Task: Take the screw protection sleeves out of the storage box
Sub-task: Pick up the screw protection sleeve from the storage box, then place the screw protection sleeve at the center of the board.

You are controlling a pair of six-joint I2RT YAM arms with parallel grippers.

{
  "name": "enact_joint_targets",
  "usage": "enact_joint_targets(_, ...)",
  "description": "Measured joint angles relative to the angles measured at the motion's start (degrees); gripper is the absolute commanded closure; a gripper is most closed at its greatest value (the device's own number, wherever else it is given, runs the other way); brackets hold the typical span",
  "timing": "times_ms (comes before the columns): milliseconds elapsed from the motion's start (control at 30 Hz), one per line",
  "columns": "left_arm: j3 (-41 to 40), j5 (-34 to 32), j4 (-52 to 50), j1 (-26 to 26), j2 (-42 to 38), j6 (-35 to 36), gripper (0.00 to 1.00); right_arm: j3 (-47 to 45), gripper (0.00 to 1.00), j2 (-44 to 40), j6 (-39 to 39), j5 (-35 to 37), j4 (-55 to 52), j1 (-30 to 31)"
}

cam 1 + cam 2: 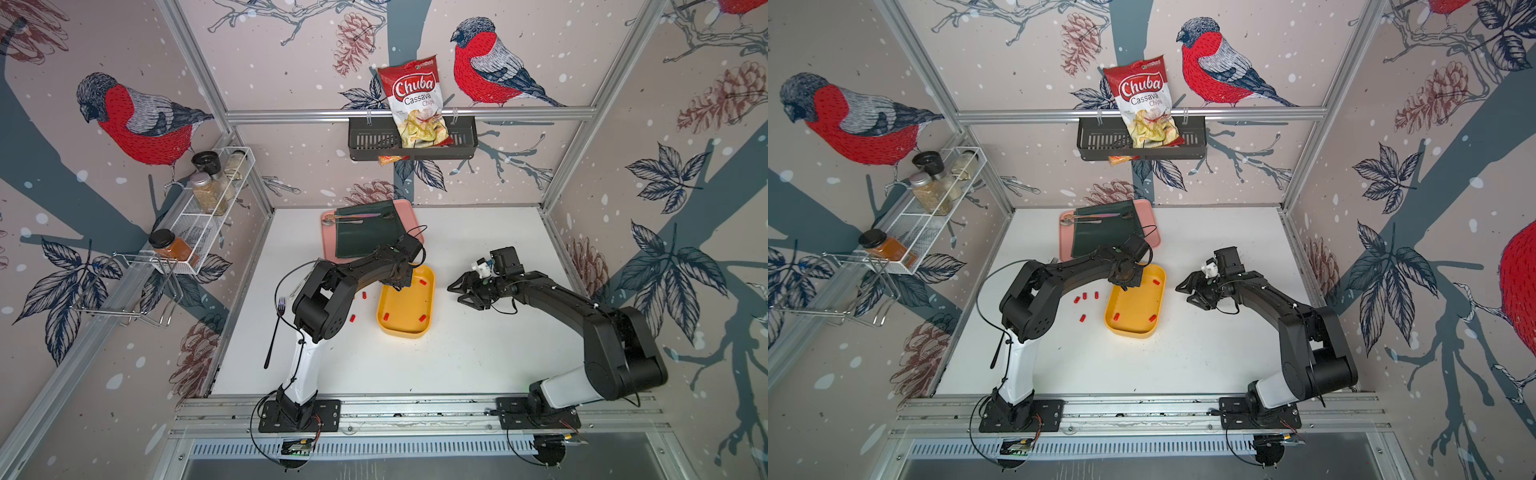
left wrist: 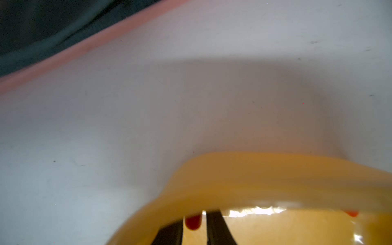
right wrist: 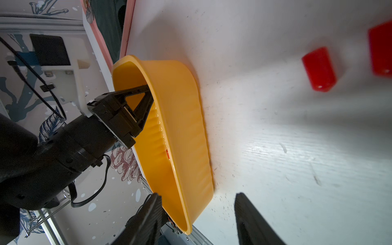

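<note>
The yellow storage box (image 1: pixel 405 303) (image 1: pixel 1133 303) sits mid-table. Three red screw protection sleeves (image 1: pixel 386 316) (image 1: pixel 1152 318) lie on its floor in both top views. Several more rest on the table left of it (image 1: pixel 1084 296) (image 1: pixel 353 318), and two (image 3: pixel 319 70) show in the right wrist view. My left gripper (image 1: pixel 401 286) (image 2: pixel 196 218) reaches into the box's far left corner. Its fingers stand close on either side of one sleeve (image 2: pixel 193 222), with a thin gap on one side. My right gripper (image 1: pixel 455 294) (image 3: pixel 198 194) hangs open just right of the box wall (image 3: pixel 180 127), holding nothing.
A pink tray (image 1: pixel 326 243) with a dark green cloth (image 1: pixel 365 237) and spoons lies just behind the box. A black fork (image 1: pixel 274 332) lies near the table's left edge. A black wall basket (image 1: pixel 461 141) holds a chips bag. A white wire rack (image 1: pixel 199 232) carries spice jars.
</note>
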Motion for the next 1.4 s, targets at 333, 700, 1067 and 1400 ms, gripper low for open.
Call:
enact_joint_targets(333, 1.22, -1.4, 1.53, -0.02, 1.29, 0.0, 0.99, 8.44, 0.41, 2.36, -1.25, 5.11, -4.33, 6.45)
enact_joint_targets(700, 2.89, 3.63, -2.03, 0.39, -6.21, -1.31, 1.0, 25.38, 0.42, 8.11, -4.79, 16.57, -16.02, 11.61)
enact_joint_targets(1067, -17.9, 9.2, -1.05, 13.86, -28.44, -3.04, 1.0, 58.93, 0.47, 31.93, -18.18, 36.33, -41.13, 24.04)
enact_joint_targets(1400, -29.29, 10.49, 0.35, 18.99, -34.34, -1.86, 1.0, 67.12, 0.48, 42.88, -23.87, 50.34, -52.65, 28.41)
